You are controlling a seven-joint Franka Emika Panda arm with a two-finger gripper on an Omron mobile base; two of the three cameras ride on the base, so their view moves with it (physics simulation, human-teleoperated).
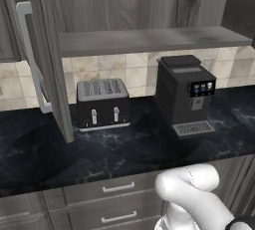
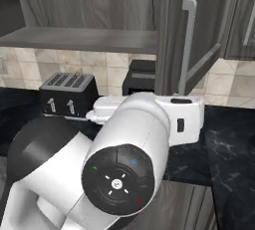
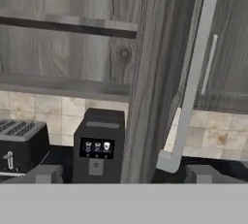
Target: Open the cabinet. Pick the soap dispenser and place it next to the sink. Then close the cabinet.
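Observation:
The cabinet point(image 1: 149, 40) stands open, and the stretch of its lower shelf in view is bare. Its left door point(image 1: 50, 59) swings out over the counter with a silver bar handle point(image 1: 29, 55). The right door point(image 2: 174, 35) is also open, handle point(image 2: 187, 45) facing me. In the hand view my gripper point(image 3: 123, 174) is open with nothing between its fingertips point(image 3: 44, 173). It hangs in front of the right door's edge point(image 3: 150, 72) and its handle point(image 3: 193, 72), apart from both. The soap dispenser and the sink are out of view.
A black toaster point(image 1: 103, 102) and a black coffee machine point(image 1: 185, 94) stand on the dark marble counter point(image 1: 124, 149) under the cabinet. Drawers point(image 1: 119, 189) with short handles run below the counter. My arm's white body point(image 2: 129, 139) blocks much of the right base view.

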